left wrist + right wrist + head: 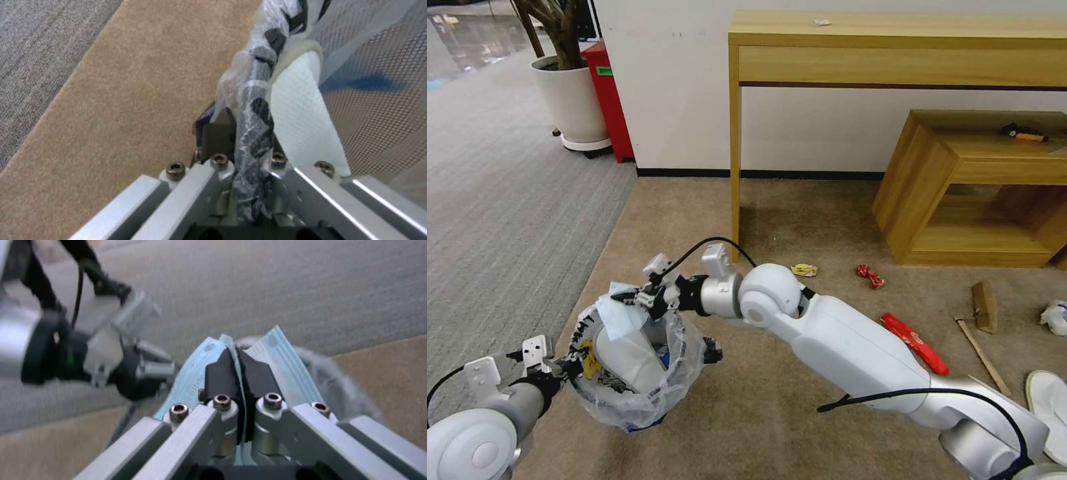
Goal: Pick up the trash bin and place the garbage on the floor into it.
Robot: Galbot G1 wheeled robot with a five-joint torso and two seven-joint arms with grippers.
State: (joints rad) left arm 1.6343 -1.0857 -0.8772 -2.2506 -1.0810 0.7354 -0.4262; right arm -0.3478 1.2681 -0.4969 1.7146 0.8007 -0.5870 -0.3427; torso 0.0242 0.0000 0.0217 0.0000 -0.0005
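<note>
The right gripper (635, 298) is pinched tight on a pale blue mask (620, 319) and sits just above the far rim of the bin (634, 393), the mask hanging over the open mouth with a slipper (627, 360) already inside. So the drop lies straight down from these fingers. The left gripper (564, 365) is clamped on the bin's near rim and liner (253, 100), holding it beside the right one. More litter, such as a red wrapper (914, 343), lies on the carpet (800, 220) off to the right.
</note>
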